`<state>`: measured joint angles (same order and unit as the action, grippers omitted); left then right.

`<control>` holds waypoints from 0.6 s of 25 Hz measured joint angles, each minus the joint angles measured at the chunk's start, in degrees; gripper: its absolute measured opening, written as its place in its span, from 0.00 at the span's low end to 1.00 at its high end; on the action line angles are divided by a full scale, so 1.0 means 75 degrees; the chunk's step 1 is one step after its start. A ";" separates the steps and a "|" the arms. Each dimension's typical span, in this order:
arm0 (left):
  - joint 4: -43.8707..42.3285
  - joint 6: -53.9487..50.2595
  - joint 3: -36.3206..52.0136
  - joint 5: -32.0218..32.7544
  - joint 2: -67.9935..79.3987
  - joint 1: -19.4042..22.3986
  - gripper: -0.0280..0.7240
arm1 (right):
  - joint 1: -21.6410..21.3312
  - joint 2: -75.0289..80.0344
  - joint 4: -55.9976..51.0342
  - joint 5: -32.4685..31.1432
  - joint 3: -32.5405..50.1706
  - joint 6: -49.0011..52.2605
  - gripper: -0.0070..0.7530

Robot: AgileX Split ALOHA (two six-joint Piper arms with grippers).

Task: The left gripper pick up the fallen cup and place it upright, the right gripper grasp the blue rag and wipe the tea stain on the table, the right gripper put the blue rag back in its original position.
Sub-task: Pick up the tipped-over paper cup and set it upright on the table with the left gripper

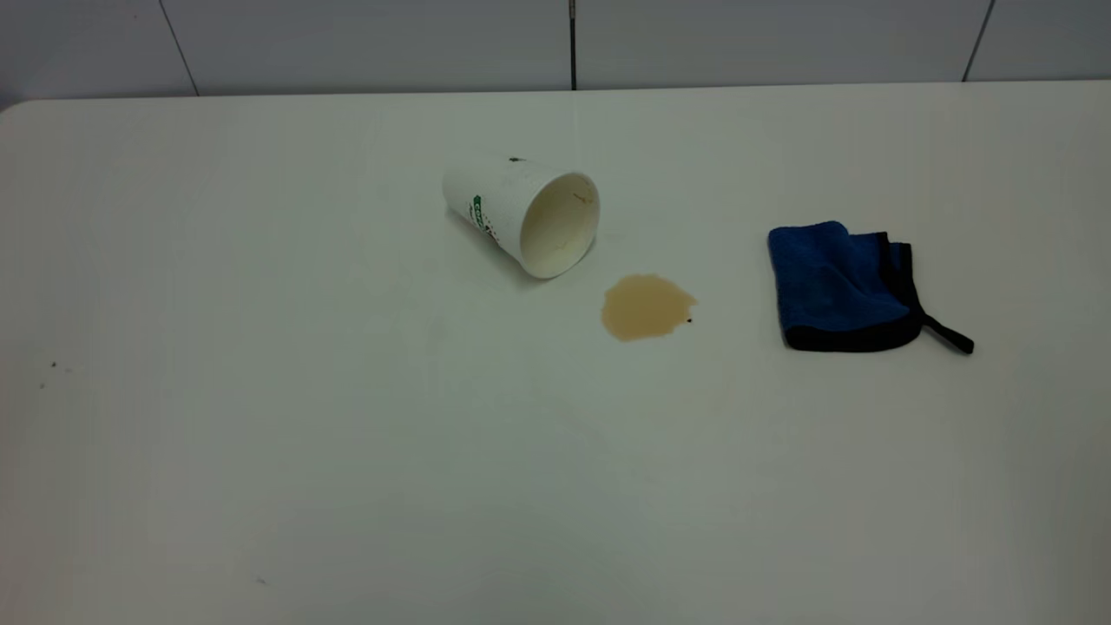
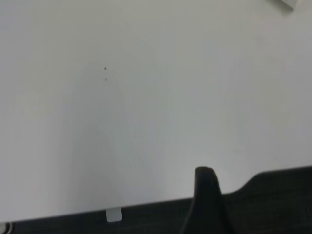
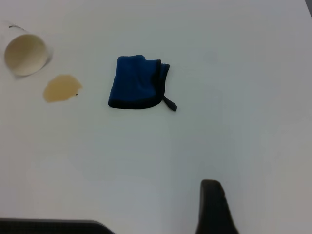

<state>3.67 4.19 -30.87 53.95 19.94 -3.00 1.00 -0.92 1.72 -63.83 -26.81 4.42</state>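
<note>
The fallen cup (image 1: 521,213) lies on its side on the table (image 1: 260,451), its mouth towards the tea stain (image 1: 647,305) just beside it. The blue rag (image 1: 846,286) lies folded to the right of the stain, its black strap pointing right. Neither arm shows in the exterior view. In the right wrist view the cup (image 3: 25,51), the stain (image 3: 61,88) and the rag (image 3: 137,82) lie well ahead of the right gripper (image 3: 214,207). The left gripper (image 2: 207,195) hangs over bare table near its edge, with none of these things beside it.
A tiny black speck (image 1: 689,320) sits at the stain's right edge. A few small dark specks (image 1: 52,365) dot the table's left side. A grey wall (image 1: 573,43) runs behind the table's far edge. The table edge (image 2: 146,207) and a dark floor show in the left wrist view.
</note>
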 joint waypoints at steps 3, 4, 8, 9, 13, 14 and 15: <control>0.0000 0.0165 -0.0123 -0.1257 0.1495 0.0000 0.83 | 0.0000 0.0000 0.0000 0.0000 0.0000 0.0000 0.70; 0.0000 0.0191 -0.0162 -0.1697 0.2048 0.0000 0.83 | 0.0000 0.0000 0.0000 0.0000 0.0000 0.0000 0.70; 0.0088 0.0212 -0.0404 -0.3499 0.4106 0.0000 0.82 | 0.0000 0.0000 0.0000 0.0000 0.0000 0.0000 0.70; 0.0166 0.0212 -0.0511 -0.3940 0.4533 0.0000 0.82 | 0.0000 0.0000 0.0000 0.0000 0.0000 0.0000 0.70; 0.0466 0.0283 -0.1275 -0.4789 0.6366 -0.0350 0.82 | 0.0000 0.0000 0.0000 0.0000 0.0000 0.0000 0.70; 0.0481 0.0365 -0.1480 -0.4849 0.6821 -0.0552 0.82 | 0.0000 0.0000 0.0000 0.0000 0.0000 0.0000 0.70; 0.0496 0.0506 -0.1735 -0.4915 0.7270 -0.0786 0.82 | 0.0000 0.0000 0.0000 0.0000 0.0000 0.0000 0.70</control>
<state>7.39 7.99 -43.88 17.09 74.46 -8.89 1.00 -0.92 1.72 -63.83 -26.81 4.42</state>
